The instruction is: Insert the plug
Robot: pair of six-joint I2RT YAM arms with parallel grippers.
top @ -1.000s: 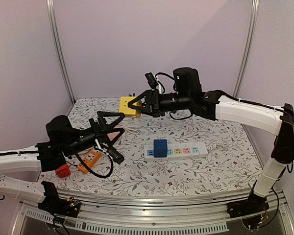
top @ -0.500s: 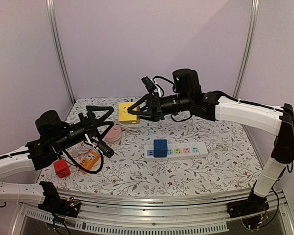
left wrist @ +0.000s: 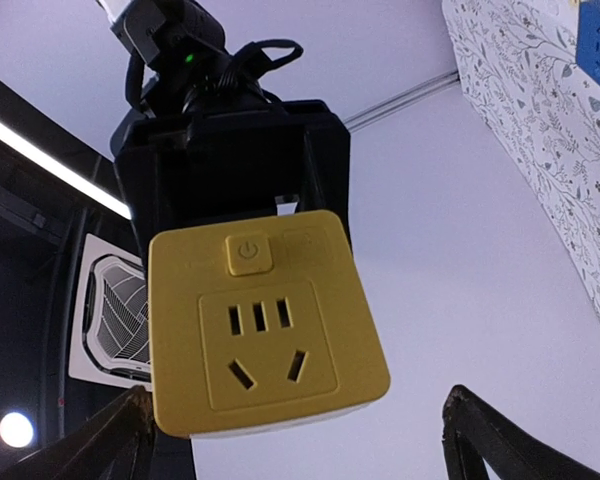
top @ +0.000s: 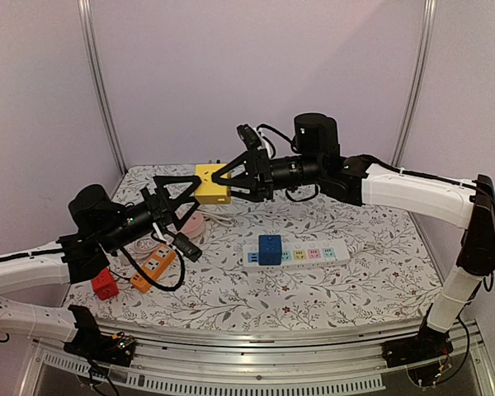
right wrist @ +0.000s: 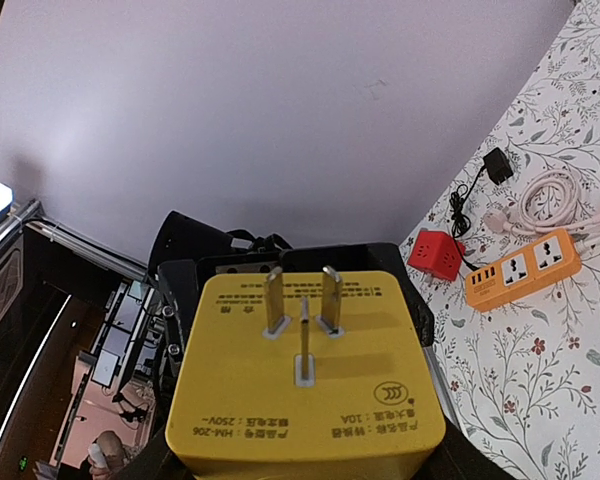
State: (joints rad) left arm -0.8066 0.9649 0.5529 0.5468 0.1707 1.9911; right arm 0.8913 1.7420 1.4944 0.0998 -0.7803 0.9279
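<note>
The yellow plug [top: 210, 185] is up in the air over the worktop, a little left of its middle, clamped in the right end effector [top: 225, 184], whose fingers sit partway closed on its sides. The right wrist view shows its three prongs; the left wrist view shows the socket face with a power button. The left end effector [top: 195, 217] is spread as wide as it goes, holding nothing, just left of the plug and facing it.

Below them, a white power strip [top: 309, 254] lies mid-worktop with a blue cube [top: 270, 249] on its left end. An orange strip [top: 153, 268], a red cube [top: 105, 287] and something round and pink [top: 191, 226] sit on the left. The worktop has a floral cloth, with pale lilac walls [top: 256, 66] and metal posts [top: 99, 82] behind it.
</note>
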